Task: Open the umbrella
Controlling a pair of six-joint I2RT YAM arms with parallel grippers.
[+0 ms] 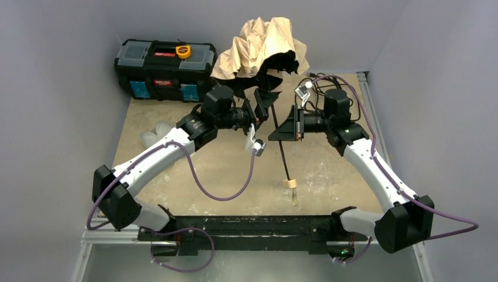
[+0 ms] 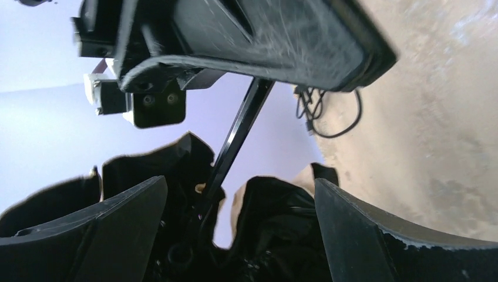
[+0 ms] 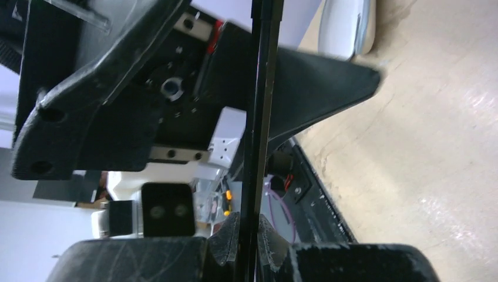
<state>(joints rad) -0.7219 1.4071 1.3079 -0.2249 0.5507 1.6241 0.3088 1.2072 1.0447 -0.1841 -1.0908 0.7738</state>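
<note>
The umbrella stands tilted, its crinkly tan canopy (image 1: 258, 44) bunched and part spread at the back, with black lining under it. Its thin black shaft (image 1: 283, 158) runs toward me to the pale wooden knob handle (image 1: 289, 183) low over the table. My right gripper (image 1: 281, 130) is shut on the shaft at mid-length; in the right wrist view the fingertips (image 3: 226, 238) pinch the shaft (image 3: 258, 117). My left gripper (image 1: 265, 104) sits at the canopy's base. In the left wrist view its fingers (image 2: 117, 223) are wide apart around the black lining (image 2: 282, 223) and the shaft (image 2: 235, 141).
A black toolbox (image 1: 164, 67) with a yellow tape measure (image 1: 183, 51) on its lid stands at the back left. A pale heart-shaped box lies left of my left arm. Black cables (image 1: 320, 88) lie at the back right. Grey walls enclose the table.
</note>
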